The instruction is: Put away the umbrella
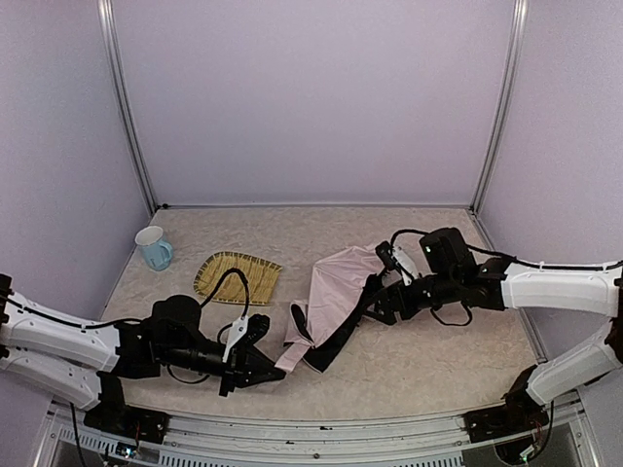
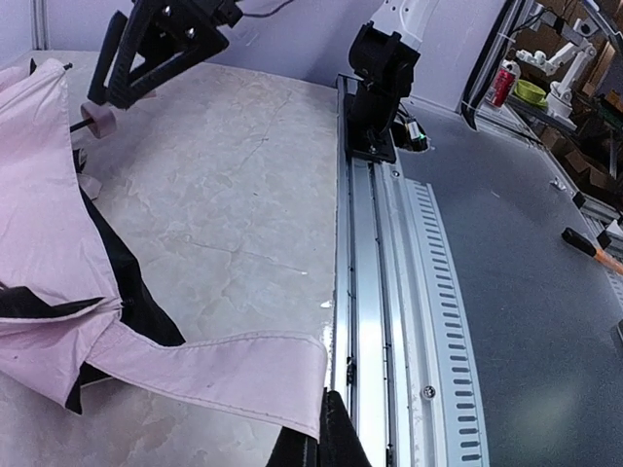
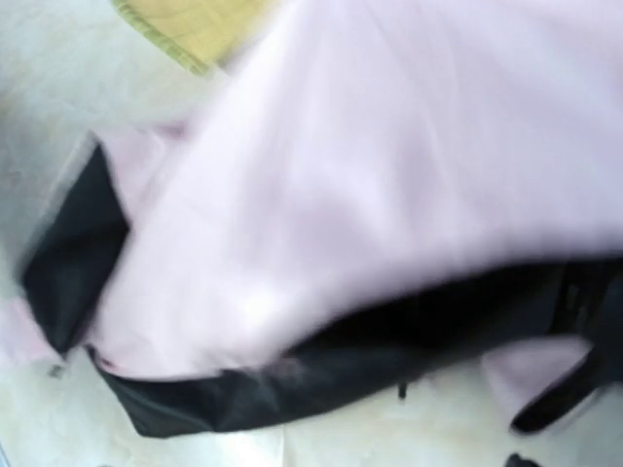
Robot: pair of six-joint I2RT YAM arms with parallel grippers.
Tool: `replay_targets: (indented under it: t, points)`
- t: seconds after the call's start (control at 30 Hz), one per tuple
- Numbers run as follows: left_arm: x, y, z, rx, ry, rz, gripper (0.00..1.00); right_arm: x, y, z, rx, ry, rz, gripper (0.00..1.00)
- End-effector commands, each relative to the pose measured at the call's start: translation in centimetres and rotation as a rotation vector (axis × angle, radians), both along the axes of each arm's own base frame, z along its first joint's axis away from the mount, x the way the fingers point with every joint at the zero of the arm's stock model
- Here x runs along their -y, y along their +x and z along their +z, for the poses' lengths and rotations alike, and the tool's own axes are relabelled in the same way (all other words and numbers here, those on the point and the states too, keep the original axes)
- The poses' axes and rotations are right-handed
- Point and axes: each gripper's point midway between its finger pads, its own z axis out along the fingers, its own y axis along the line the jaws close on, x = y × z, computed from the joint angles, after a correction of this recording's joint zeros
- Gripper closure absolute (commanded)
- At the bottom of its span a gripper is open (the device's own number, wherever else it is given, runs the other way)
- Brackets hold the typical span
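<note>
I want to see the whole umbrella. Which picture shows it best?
The top view: almost the whole umbrella lies on the table, pink fabric over black lining. The left wrist view shows only part of it, cut off at the edge. The right wrist view is just blurry pink and black cloth.

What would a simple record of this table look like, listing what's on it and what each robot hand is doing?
umbrella: pale pink, black lining, lying crumpled mid-table
left gripper: shut on the umbrella's strap
right gripper: open, at the umbrella's right side
tray: woven yellow, left of the umbrella
mug: light blue, back left
table: pale marbled top
</note>
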Motion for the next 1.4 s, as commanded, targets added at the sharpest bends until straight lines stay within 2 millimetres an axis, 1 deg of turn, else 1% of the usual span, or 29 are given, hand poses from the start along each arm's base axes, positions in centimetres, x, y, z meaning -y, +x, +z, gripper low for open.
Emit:
replay_targets:
  t: [0.0,0.03,0.1,0.17,0.2,0.23,0.27,0.3,0.33,0.37,0.4,0.43,0.5,0.53,0.57,0.6,0.63,0.67,0.7,0.73,0.77,0.83,0.9,0.97,1.03,1.07,1.17,1.27,1.37]
  points:
    - [0.2,-0.1,-0.6,-0.027,0.002,0.059,1.0,-1.7,0.1,-1.8,-0.121,0.2,-0.108,0.14]
    - [0.4,-0.4,-1.3,-0.035,0.023,0.045,1.0,-2.3,0.4,-2.0,-0.116,0.212,-0.096,0.14]
    - [0.9,-1.2,-2.7,-0.048,0.074,0.008,1.0,-3.8,1.4,-1.2,-0.07,0.249,-0.06,0.14]
    - [1.5,-2.3,-4.0,-0.05,0.13,-0.047,0.94,-5.2,2.4,0.1,-0.006,0.303,-0.023,0.14]
    - [2.0,-3.0,-4.9,-0.038,0.169,-0.087,0.9,-5.8,3.0,0.7,0.019,0.32,-0.015,0.14]
    - [2.4,-3.6,-5.5,-0.025,0.209,-0.118,0.8,-6.4,3.5,0.9,0.04,0.322,0.001,0.15]
    - [2.9,-4.0,-5.8,-0.002,0.245,-0.141,0.69,-6.9,3.8,0.8,0.039,0.318,0.012,0.17]
    - [3.2,-4.3,-6.2,0.018,0.292,-0.156,0.58,-7.2,4.2,0.3,0.049,0.292,0.03,0.23]
    - [3.6,-4.4,-5.9,0.035,0.316,-0.164,0.51,-7.6,4.4,-0.2,0.046,0.274,0.047,0.33]
    - [4.1,-4.1,-5.0,0.054,0.317,-0.162,0.47,-7.9,4.5,-0.5,0.043,0.26,0.065,0.48]
    - [4.5,-3.5,-3.7,0.079,0.304,-0.139,0.44,-8.1,4.6,-0.7,0.045,0.248,0.077,0.62]
    - [4.8,-2.7,-1.8,0.114,0.27,-0.106,0.4,-8.2,4.6,-0.8,0.05,0.239,0.093,0.71]
    - [4.8,-0.6,2.4,0.166,0.171,-0.021,0.15,-8.1,4.5,-0.6,0.075,0.228,0.124,0.81]
    - [4.4,0.7,4.5,0.157,0.11,0.029,0.07,-8.1,4.4,-0.4,0.084,0.223,0.142,0.84]
    - [3.8,2.5,6.5,0.135,0.043,0.096,0.03,-8.1,4.4,-0.3,0.093,0.213,0.153,0.87]
    - [3.0,4.6,8.2,0.096,-0.025,0.17,0.02,-8.0,4.4,-0.3,0.102,0.2,0.162,0.92]
    - [1.7,7.4,9.1,0.045,-0.077,0.261,0.03,-8.0,4.4,-0.2,0.111,0.19,0.171,0.97]
    - [0.8,9.5,9.1,0.007,-0.102,0.327,0.08,-8.0,4.5,0.0,0.123,0.182,0.181,1.0]
    - [0.1,11.3,8.5,-0.016,-0.089,0.394,0.17,-8.1,4.5,0.2,0.137,0.176,0.19,1.0]
    - [-0.3,12.8,7.3,-0.028,-0.041,0.454,0.21,-8.1,4.7,0.5,0.152,0.17,0.198,1.0]
    - [-0.4,13.6,6.0,-0.035,0.017,0.487,0.22,-8.1,4.8,0.7,0.167,0.161,0.203,1.0]
    - [0.2,13.9,4.1,-0.053,0.107,0.479,0.17,-8.2,5.1,1.3,0.194,0.15,0.208,1.0]
    - [0.8,13.9,3.0,-0.055,0.141,0.472,0.11,-8.3,5.2,1.6,0.21,0.149,0.22,1.0]
    - [0.7,15.2,1.9,-0.052,0.163,0.541,0.1,-8.4,5.1,1.7,0.214,0.149,0.232,1.0]
    - [1.0,16.1,0.3,-0.091,0.206,0.57,0.1,-8.4,5.3,1.7,0.217,0.142,0.231,1.0]
    - [1.4,16.5,-0.1,-0.107,0.224,0.582,0.11,-8.4,5.4,1.8,0.22,0.139,0.228,1.0]
    - [1.6,17.0,-2.9,-0.128,0.34,0.612,0.12,-8.3,5.4,2.4,0.24,0.138,0.225,1.0]
    - [1.1,16.8,-5.1,-0.145,0.418,0.614,0.16,-7.8,5.7,3.0,0.272,0.124,0.209,1.0]
    - [1.1,16.2,-6.1,-0.164,0.436,0.587,0.18,-7.4,6.1,2.9,0.276,0.11,0.192,1.0]
